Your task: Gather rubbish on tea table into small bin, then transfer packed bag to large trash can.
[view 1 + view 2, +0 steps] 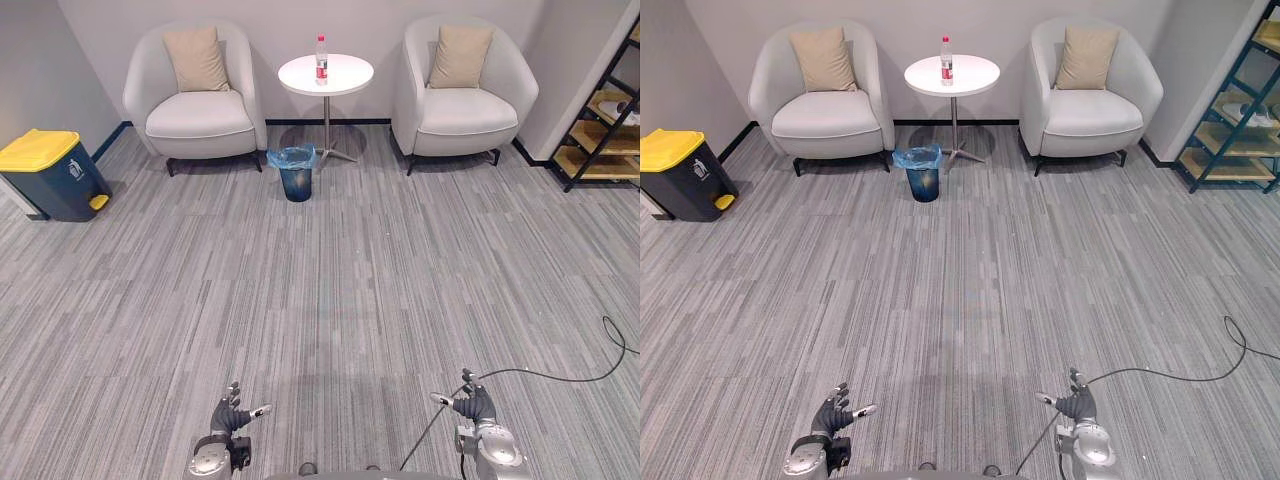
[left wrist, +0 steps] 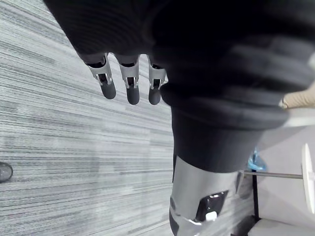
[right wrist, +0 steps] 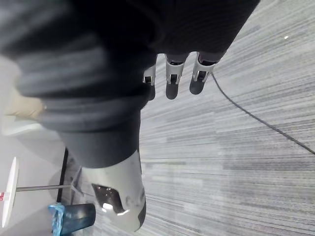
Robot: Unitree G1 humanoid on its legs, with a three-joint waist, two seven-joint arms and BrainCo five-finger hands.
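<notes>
We see our left robot hand [image 1: 232,414] and right robot hand [image 1: 470,403] over the carpet [image 1: 320,290], fingers spread, empty. The plastic bottle [image 1: 321,58] stands upright mid-desk [image 1: 350,75], with the small bin [image 1: 295,172] beside the desk's foot.

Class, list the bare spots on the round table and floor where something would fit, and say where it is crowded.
The table is bare in front of and on either side of the bottle. The carpet in front of the bin is open. Crowded: the bin sits by the table's foot, with armchairs flanking closely.
</notes>
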